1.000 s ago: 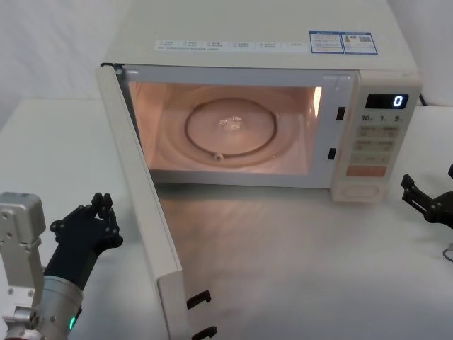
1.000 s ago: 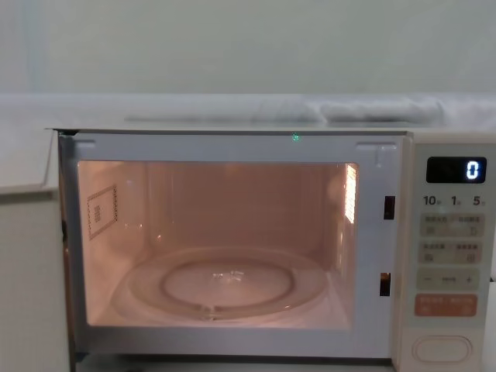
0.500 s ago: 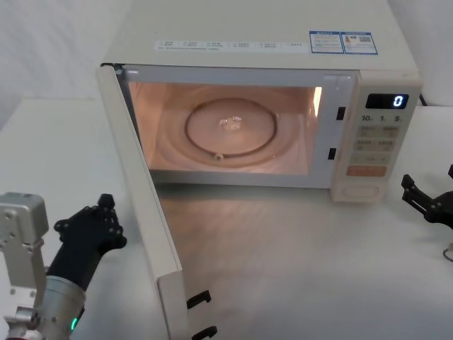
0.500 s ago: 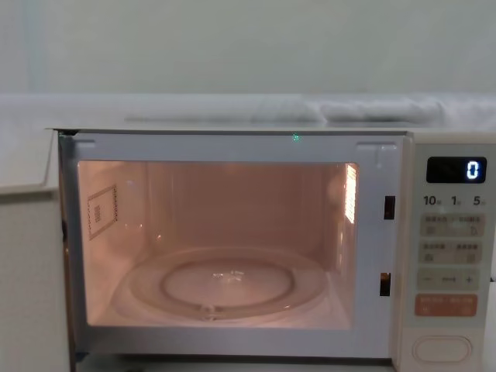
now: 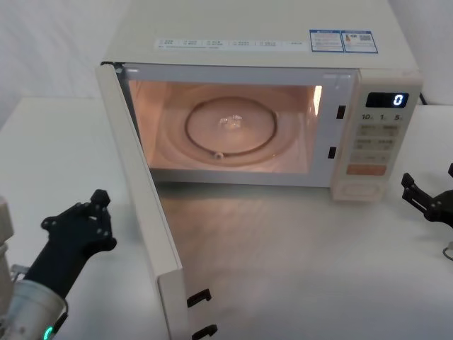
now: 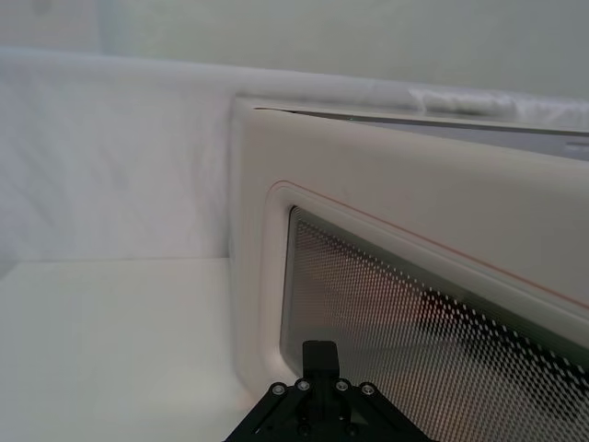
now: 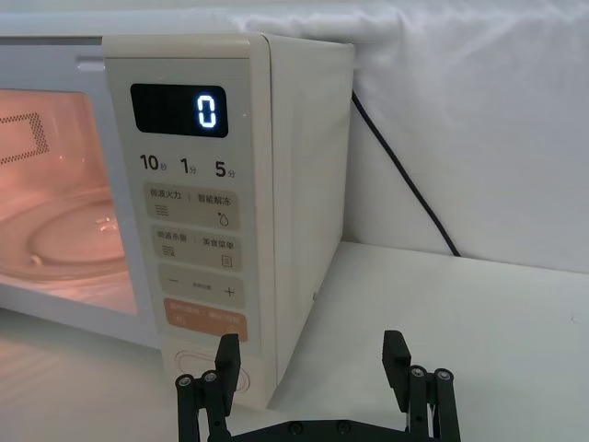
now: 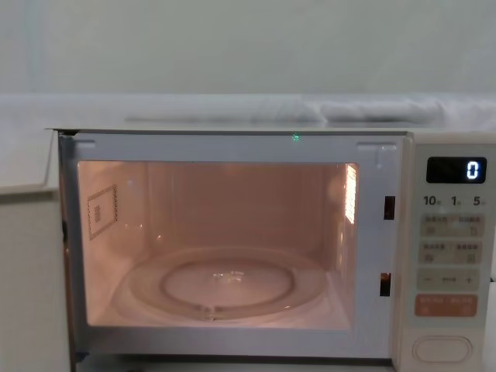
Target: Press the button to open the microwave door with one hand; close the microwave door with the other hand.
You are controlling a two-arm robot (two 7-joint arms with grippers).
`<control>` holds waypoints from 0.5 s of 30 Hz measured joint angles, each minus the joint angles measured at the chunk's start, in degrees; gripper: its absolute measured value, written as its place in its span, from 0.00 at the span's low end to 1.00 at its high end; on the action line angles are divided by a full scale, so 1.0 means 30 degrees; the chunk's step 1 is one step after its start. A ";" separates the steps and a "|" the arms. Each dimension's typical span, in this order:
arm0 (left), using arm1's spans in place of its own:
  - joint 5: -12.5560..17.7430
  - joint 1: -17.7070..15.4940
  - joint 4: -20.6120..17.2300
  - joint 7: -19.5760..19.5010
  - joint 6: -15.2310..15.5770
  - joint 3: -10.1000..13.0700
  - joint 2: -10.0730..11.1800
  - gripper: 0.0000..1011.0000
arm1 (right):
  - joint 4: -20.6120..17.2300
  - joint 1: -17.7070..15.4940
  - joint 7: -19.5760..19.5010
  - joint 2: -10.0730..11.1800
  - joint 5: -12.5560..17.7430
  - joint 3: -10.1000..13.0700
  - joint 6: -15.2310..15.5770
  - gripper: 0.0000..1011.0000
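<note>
The cream microwave [image 5: 262, 28] stands at the back of the table, lit inside, with its glass turntable [image 5: 230, 127] showing. The microwave door [image 5: 141, 205] is swung wide open toward me on its left hinge; its dotted window [image 6: 414, 341] faces the left wrist camera. My left gripper [image 5: 99, 198] is shut and hovers just left of the door's outer face, near its free end, apart from it. The oval button [image 7: 207, 357] sits at the bottom of the control panel [image 5: 379, 142]. My right gripper [image 7: 311, 359] is open, low and right of the panel [image 5: 429, 183].
Two black latch hooks [image 5: 199, 299] stick out of the door's free edge. A black power cable [image 7: 396, 166] runs down behind the oven's right side. White table [image 5: 297, 269] stretches in front of the cavity. A white cloth backdrop [image 6: 110, 166] closes the rear.
My left arm has dropped and shifted left, its silver wrist block sliding out of the head view, with the black gripper turned toward the door. Door and right gripper have not moved.
</note>
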 joint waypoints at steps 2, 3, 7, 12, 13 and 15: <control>-0.0075 0.0517 -0.0358 -0.0124 -0.0122 -0.0352 0.0155 0.00 | 0.0001 0.0000 -0.0002 0.0001 0.0000 -0.0001 -0.0001 0.99; -0.0108 0.0728 -0.0483 -0.0175 -0.0191 -0.0515 0.0209 0.00 | 0.0001 0.0000 -0.0002 0.0001 0.0000 -0.0001 -0.0001 0.99; -0.0440 0.1674 -0.0977 -0.0515 -0.0631 -0.1265 0.0398 0.00 | 0.0001 0.0001 -0.0001 0.0001 0.0000 0.0000 -0.0001 0.99; -0.1345 0.2844 -0.1810 -0.1448 -0.1397 -0.2323 0.0732 0.00 | 0.0001 0.0000 -0.0002 0.0001 0.0000 0.0000 -0.0001 0.99; -0.1518 0.2936 -0.1899 -0.1621 -0.1485 -0.2409 0.0788 0.00 | 0.0001 0.0001 -0.0002 0.0001 0.0000 0.0000 0.0000 0.99; -0.2126 0.3255 -0.2329 -0.2283 -0.1717 -0.2740 0.1112 0.00 | 0.0001 0.0001 -0.0002 0.0000 0.0000 0.0001 0.0000 0.99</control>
